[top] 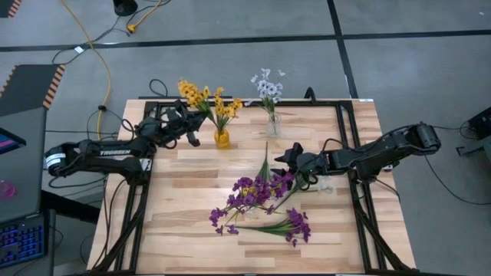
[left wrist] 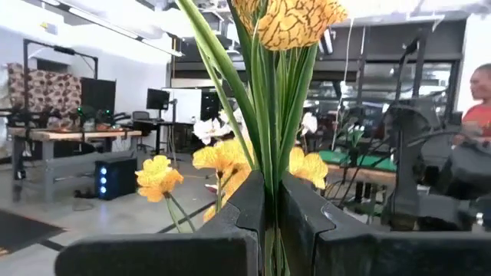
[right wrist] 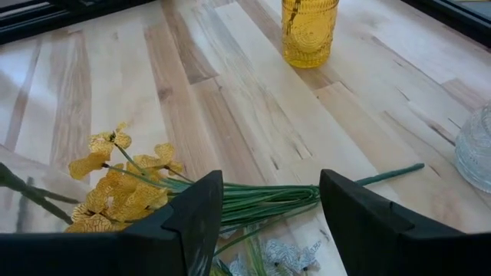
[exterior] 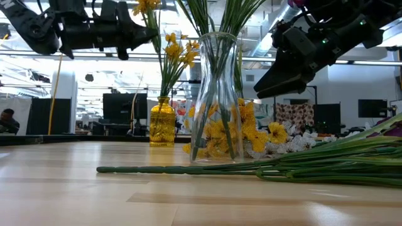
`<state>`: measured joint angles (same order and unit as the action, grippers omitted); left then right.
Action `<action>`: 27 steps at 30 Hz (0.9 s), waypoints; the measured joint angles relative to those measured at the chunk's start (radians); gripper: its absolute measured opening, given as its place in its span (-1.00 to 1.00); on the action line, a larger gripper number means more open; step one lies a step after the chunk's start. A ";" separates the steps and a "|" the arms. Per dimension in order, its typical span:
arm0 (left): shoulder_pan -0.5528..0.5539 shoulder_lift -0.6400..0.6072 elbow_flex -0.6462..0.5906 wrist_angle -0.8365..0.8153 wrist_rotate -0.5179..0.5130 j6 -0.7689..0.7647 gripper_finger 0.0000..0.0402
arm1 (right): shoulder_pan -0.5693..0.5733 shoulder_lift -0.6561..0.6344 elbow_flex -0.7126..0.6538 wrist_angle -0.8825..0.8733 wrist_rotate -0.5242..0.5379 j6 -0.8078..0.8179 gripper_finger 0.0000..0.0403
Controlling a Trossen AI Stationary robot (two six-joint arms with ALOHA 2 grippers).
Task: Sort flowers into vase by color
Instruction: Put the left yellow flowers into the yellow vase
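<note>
Left gripper [top: 201,115], clenched on the stems of a yellow sprig [left wrist: 295,19], holds it above the amber vase [top: 222,138] near the table's [top: 192,238] far edge. Right gripper [top: 288,157], fingers spread and empty, hovers at table centre over yellow flowers [top: 257,192] lying flat. White flowers [top: 267,87] stand in a clear vase [top: 273,124].

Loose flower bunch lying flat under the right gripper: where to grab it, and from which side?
Grip the loose bunch on its green stems, not the blossoms. They run together in one narrow bundle flat on the table, while the heads spread loosely. Probably best from straight above, fingers straddling the bundle crosswise; the right gripper hangs open over it.
</note>
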<state>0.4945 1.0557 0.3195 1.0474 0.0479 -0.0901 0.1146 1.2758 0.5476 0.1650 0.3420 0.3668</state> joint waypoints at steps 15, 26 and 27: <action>0.000 0.027 0.000 -0.044 0.064 0.146 -0.94 | 0.000 0.000 0.000 -0.001 0.000 0.000 0.21; -0.007 0.026 0.000 -0.157 0.078 0.157 -0.94 | 0.000 0.000 0.000 0.000 0.000 0.000 0.21; -0.011 0.026 0.000 -0.166 0.078 0.157 -0.94 | 0.000 0.000 0.000 0.000 0.000 0.000 0.21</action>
<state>0.4835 1.0821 0.3199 0.8819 0.1254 0.0669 0.1146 1.2758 0.5476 0.1645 0.3420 0.3668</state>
